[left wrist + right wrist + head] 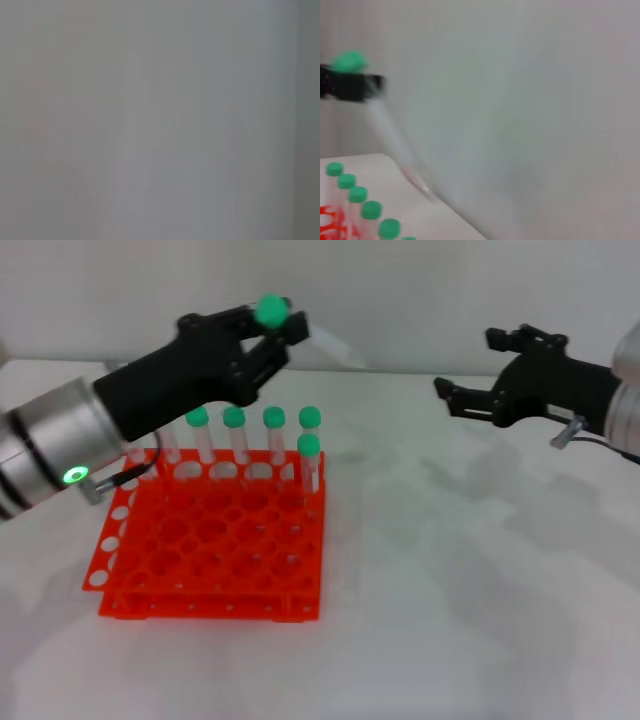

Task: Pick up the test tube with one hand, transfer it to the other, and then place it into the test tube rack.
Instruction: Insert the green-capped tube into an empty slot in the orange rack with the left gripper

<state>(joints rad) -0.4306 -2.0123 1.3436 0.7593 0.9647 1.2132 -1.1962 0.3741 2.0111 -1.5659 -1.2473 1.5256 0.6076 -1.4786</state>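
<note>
Holding the slim clear plastic test tube with a green cap (272, 310) near its cap, our left gripper (268, 332) is shut on it above the far edge of the bright orange-red plastic rack (212, 546). The tube tilts, bottom toward the table's far right. Our right gripper (478, 400) hangs open, empty, well apart.

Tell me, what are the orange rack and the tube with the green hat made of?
The test tube rack looks like glossy moulded plastic, bright orange-red. The test tube, held by the left gripper, looks like clear plastic, maybe glass; its see-through body is faint. Its cap looks like plastic.
</note>
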